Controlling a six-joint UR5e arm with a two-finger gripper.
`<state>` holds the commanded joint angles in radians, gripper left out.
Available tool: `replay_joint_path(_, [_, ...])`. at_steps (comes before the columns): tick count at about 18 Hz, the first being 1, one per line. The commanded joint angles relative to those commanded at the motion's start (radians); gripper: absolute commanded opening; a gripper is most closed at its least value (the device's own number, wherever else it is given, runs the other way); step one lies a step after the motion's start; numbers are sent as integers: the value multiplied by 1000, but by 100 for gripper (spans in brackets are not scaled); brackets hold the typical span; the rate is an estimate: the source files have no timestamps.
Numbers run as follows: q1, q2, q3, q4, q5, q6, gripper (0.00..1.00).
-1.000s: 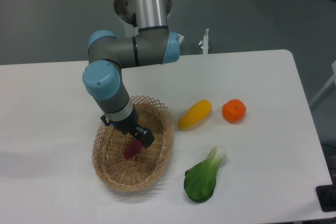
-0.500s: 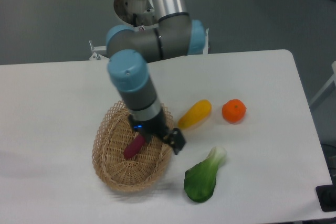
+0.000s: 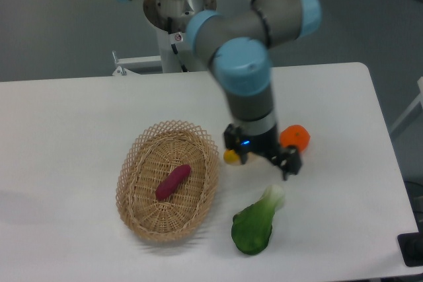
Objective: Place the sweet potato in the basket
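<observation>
On the white table [image 3: 79, 117], the arm [image 3: 248, 77] is the largest item; it reaches down over the right half of the surface. Half a second ago it stood over the right rim of the basket; it has since swung to the right, well clear of the basket.

Next in size, the basket [image 3: 135, 193] sits left of centre and has not shifted.

The green leafy vegetable [image 3: 254, 226] lies just beside the basket's lower right edge, directly below the gripper.

The yellow fruit [image 3: 230, 156] is mostly hidden behind the wrist; only its left tip shows.

The gripper [image 3: 281, 162] hangs above the table between the yellow fruit and the orange [image 3: 297, 137]. It holds nothing; its jaws are wide open.

The sweet potato [image 3: 173, 181] lies inside the basket on the woven floor, near the middle. Its long axis runs diagonally, from lower left to upper right. Its position and heading match the earlier frame.
</observation>
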<state>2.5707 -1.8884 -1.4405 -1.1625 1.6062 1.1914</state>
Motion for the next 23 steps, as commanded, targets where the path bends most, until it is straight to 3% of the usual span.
replay_joint_path(7, [121, 31, 12, -83, -32, 233, 100])
replay_joint_path(23, [152, 40, 15, -77, -106, 226, 100])
